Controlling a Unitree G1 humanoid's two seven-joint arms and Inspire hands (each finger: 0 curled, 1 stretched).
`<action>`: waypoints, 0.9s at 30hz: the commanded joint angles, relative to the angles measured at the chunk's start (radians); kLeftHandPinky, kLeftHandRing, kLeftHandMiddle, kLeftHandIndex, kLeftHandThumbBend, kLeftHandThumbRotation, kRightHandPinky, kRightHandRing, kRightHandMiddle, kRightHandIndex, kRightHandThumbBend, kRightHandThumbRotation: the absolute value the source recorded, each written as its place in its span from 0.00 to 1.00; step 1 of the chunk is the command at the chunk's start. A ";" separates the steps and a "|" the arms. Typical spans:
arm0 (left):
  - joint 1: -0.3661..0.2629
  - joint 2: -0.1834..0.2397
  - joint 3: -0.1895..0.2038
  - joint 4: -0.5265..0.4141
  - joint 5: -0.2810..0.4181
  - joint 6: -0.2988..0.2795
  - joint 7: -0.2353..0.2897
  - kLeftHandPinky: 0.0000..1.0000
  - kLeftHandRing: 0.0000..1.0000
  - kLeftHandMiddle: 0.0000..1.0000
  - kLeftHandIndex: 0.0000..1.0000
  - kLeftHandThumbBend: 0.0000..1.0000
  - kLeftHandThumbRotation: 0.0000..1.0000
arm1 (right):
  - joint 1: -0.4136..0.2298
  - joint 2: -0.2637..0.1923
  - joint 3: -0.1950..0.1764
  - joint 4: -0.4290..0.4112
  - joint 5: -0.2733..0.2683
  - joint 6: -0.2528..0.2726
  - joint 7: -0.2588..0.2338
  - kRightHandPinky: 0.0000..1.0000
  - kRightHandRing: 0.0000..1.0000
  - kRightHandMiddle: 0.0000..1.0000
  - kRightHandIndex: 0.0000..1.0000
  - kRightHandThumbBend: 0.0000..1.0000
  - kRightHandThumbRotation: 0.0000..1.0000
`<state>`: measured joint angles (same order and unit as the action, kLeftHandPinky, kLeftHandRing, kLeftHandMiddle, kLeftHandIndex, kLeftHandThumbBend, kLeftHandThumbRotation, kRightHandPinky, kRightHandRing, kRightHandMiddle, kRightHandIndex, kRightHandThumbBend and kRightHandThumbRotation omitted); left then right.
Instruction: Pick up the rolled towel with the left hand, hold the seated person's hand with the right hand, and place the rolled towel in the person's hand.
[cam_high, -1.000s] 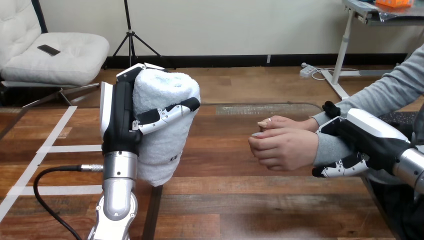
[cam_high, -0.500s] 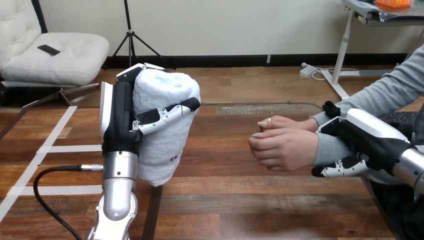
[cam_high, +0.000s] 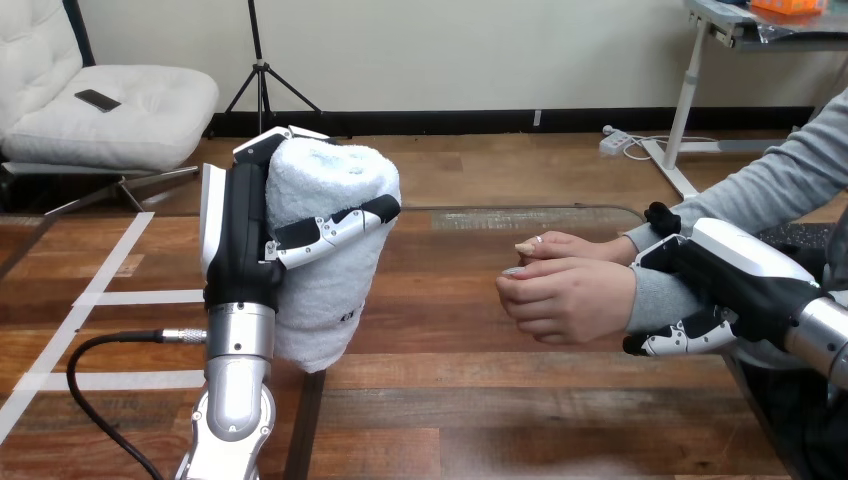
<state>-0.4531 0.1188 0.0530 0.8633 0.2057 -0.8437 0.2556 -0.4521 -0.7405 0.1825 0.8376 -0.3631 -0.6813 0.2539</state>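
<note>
1. Nothing has shifted since the earlier frames: both arms and the person's hand (cam_high: 565, 295) sit as before.
2. Left hand (cam_high: 240, 240), at the view's left, has its fingers and thumb clamped round the upright rolled towel (cam_high: 325, 180), which is lifted off the table (cam_high: 480, 400).
3. Right hand (cam_high: 735, 275) curls round the person's wrist (cam_high: 655, 295), thumb below and fingers above.
4. Towel and person's hand are well apart, so the pause likely precedes the carry across.

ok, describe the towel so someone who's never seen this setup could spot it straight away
Start at the wooden table: over its left side a silver forearm rises to the left robot hand. The rolled towel stands upright in that robot hand's grip. It is the only fluffy white cylinder in the scene, held clear of the person's hand to its right.
</note>
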 joint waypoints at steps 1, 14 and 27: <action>-0.087 0.016 0.001 -0.039 0.002 -0.024 0.009 0.36 0.39 0.41 0.40 0.68 0.00 | -0.053 0.016 -0.015 -0.012 0.004 -0.025 -0.028 0.23 0.27 0.33 0.38 0.58 0.00; -0.086 0.016 0.001 -0.039 0.000 -0.027 0.006 0.35 0.38 0.41 0.40 0.68 0.00 | -0.056 0.018 -0.015 -0.005 0.000 -0.028 -0.032 0.23 0.26 0.33 0.38 0.57 0.00; -0.085 0.015 0.001 -0.042 0.001 -0.024 0.008 0.35 0.38 0.40 0.40 0.67 0.00 | -0.057 0.016 -0.014 0.001 -0.004 -0.036 -0.038 0.22 0.26 0.33 0.37 0.57 0.00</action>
<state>-0.4531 0.1188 0.0529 0.8633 0.2059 -0.8437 0.2560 -0.4521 -0.7405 0.1830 0.8394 -0.3734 -0.6873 0.2433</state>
